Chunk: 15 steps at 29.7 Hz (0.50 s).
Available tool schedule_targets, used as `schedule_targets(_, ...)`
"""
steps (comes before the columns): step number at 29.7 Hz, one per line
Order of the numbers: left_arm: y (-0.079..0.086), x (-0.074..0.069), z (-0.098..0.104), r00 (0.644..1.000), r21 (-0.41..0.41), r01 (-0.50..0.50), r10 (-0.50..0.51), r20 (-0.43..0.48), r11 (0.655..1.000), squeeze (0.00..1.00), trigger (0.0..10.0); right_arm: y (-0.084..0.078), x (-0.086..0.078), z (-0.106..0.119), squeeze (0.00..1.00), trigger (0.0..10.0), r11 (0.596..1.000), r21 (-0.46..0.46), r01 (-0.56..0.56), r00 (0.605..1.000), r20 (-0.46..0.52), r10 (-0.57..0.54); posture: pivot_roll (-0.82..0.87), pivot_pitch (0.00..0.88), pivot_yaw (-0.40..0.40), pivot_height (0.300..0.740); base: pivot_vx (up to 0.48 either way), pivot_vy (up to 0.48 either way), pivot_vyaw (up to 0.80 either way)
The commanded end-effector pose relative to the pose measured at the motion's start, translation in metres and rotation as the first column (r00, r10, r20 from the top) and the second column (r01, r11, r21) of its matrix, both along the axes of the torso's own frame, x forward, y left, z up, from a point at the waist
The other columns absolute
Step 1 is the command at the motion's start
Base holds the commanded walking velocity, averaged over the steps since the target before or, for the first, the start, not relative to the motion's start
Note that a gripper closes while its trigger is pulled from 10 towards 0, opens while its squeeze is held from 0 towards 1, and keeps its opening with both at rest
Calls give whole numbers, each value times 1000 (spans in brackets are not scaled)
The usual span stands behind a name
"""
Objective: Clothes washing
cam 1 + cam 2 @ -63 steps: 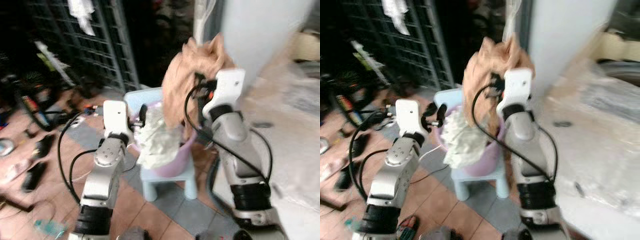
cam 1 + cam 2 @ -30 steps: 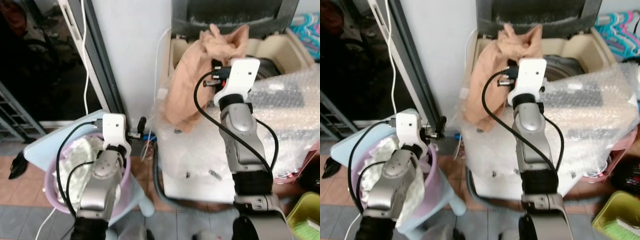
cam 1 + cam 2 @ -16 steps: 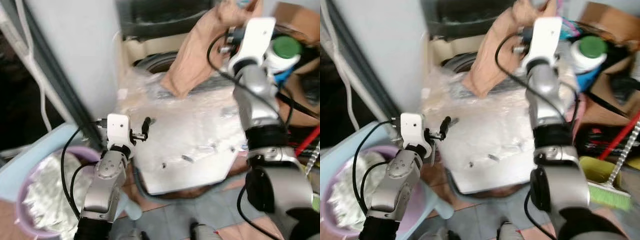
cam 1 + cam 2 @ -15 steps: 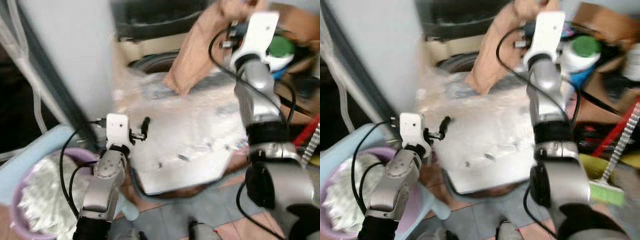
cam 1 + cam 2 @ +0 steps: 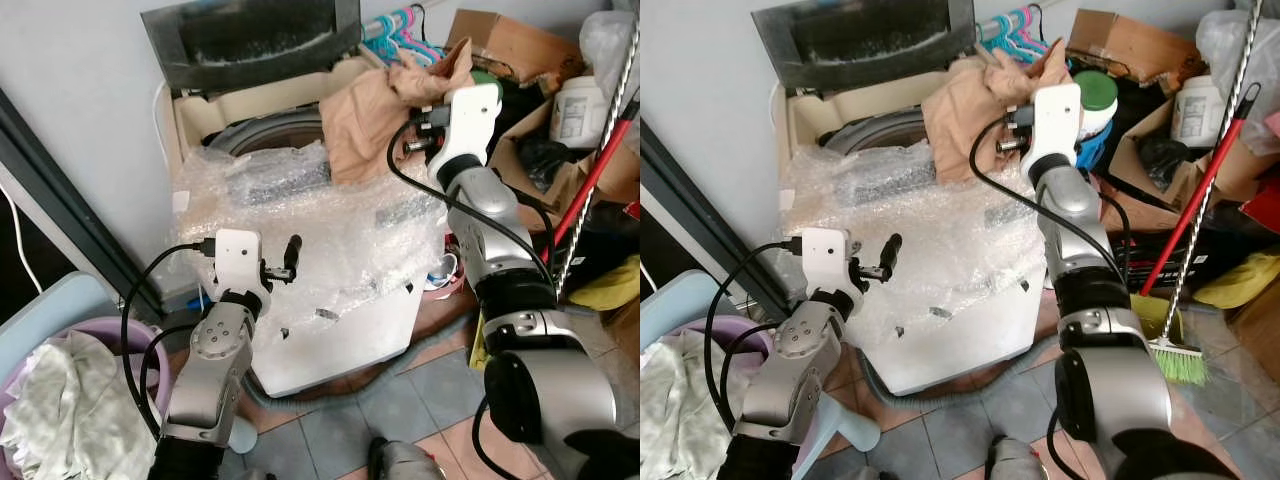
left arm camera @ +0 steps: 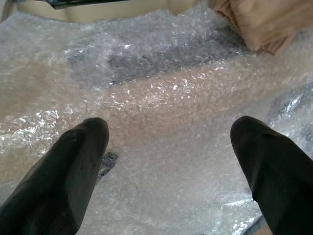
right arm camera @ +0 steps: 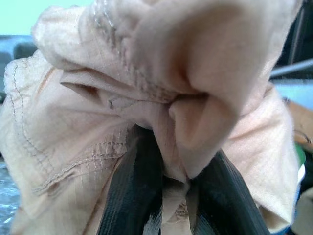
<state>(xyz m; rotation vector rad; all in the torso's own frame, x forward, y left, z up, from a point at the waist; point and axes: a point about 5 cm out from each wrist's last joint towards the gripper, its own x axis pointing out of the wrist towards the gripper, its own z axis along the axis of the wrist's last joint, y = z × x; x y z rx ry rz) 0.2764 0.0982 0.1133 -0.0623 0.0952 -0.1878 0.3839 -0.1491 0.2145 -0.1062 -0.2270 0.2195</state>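
A top-loading washing machine (image 5: pixel 330 330) wrapped in bubble wrap stands before me with its lid (image 5: pixel 250 40) raised and the drum opening (image 5: pixel 265 132) showing. My right gripper (image 7: pixel 175 188) is shut on a tan garment (image 5: pixel 965 100), which hangs bunched over the machine's back right edge next to the opening. The cloth hides most of the fingers (image 7: pixel 132 196). My left gripper (image 6: pixel 168 134) is open, held low over the bubble wrap (image 6: pixel 161 93) at the machine's front left, with nothing between its fingers.
A purple basin (image 5: pixel 148 345) of pale clothes (image 5: pixel 60 410) sits on a blue stool at lower left. A dark door frame (image 5: pixel 70 200) runs beside the washer. Right of it stand a red-handled broom (image 5: pixel 1200 190), cardboard boxes (image 5: pixel 1130 40), a white jug (image 5: pixel 1195 105) and hangers (image 5: pixel 1005 25).
The camera has swung right from the basin to the washer. My right gripper, still holding the tan garment, has come across to the machine's back right edge. The left gripper stays open.
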Motion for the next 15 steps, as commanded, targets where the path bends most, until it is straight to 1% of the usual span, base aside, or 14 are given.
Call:
schedule_targets(1, 5, 0, 0, 999, 3, -34, 34, 2, 999, 0, 10000, 16, -5, 17, 0, 10000, 996, -34, -78, 993, 91, 81, -56, 0, 89, 740, 277, 0, 788)
schedule_targets(10, 5, 1, 0, 999, 4, -44, 44, 0, 999, 0, 10000, 19, -7, 26, 0, 10000, 994, -42, -105, 985, 135, 110, -55, 0, 87, 740, 335, 0, 776)
schedule_targets(14, 6, 1, -1, 999, 9, -49, 49, -1, 999, 0, 10000, 22, -8, 27, 0, 10000, 993, -47, -110, 984, 137, 115, -53, 0, 87, 740, 336, 0, 508)
schedule_targets(15, 6, 1, -1, 999, 9, -51, 51, -1, 999, 0, 10000, 22, -8, 27, 0, 10000, 993, -48, -106, 984, 139, 112, -51, 0, 85, 740, 334, 0, 0)
